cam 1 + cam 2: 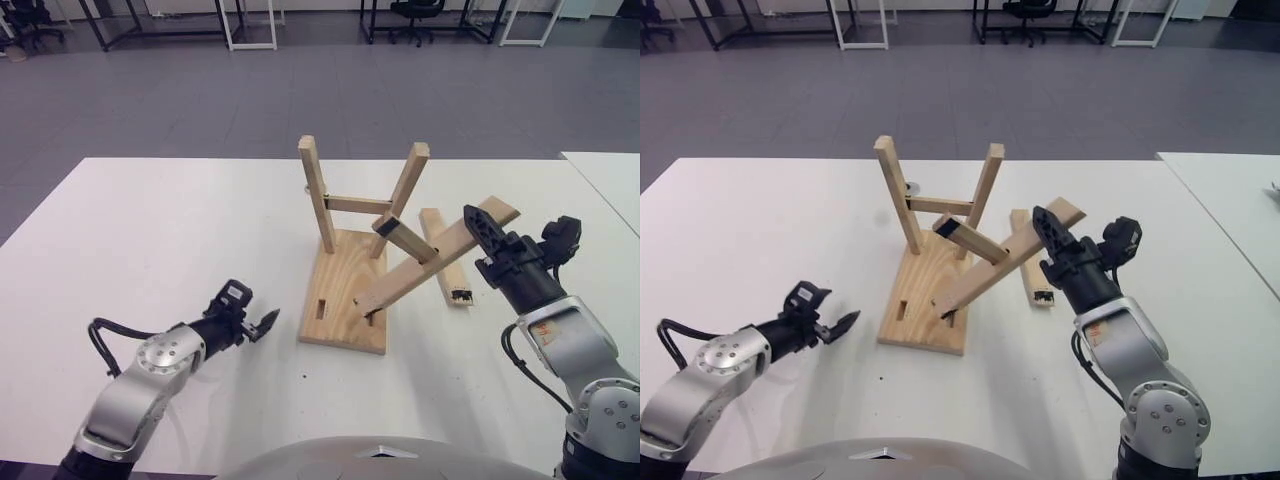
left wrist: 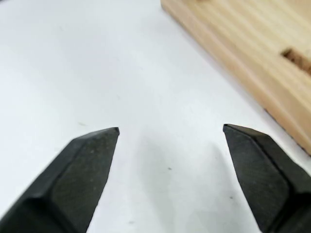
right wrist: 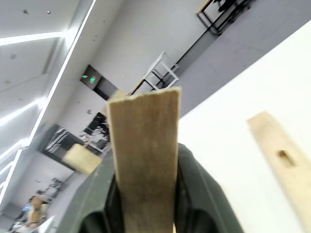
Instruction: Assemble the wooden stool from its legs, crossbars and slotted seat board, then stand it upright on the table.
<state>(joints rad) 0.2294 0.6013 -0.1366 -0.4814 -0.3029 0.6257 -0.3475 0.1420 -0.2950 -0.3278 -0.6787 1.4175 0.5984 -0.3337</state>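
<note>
The slotted seat board (image 1: 343, 275) lies flat on the white table (image 1: 150, 230). Two legs (image 1: 317, 195) (image 1: 403, 190) stand in its far slots, joined by a crossbar (image 1: 357, 204). My right gripper (image 1: 487, 233) is shut on the upper end of a third leg (image 1: 420, 268), which slants down to a near slot on the board. A short crossbar with a black end (image 1: 403, 234) runs from that leg toward the standing ones. Another leg (image 1: 446, 262) lies loose on the table behind it. My left gripper (image 1: 262, 324) moves open low over the table just left of the board, holding nothing; its fingertips (image 2: 99, 141) are wide apart.
A second white table (image 1: 610, 185) stands to the right across a narrow gap. Grey floor with chairs and metal frames lies beyond the far edge. The table's left half is bare, with a small dark speck (image 1: 303, 377) near the front.
</note>
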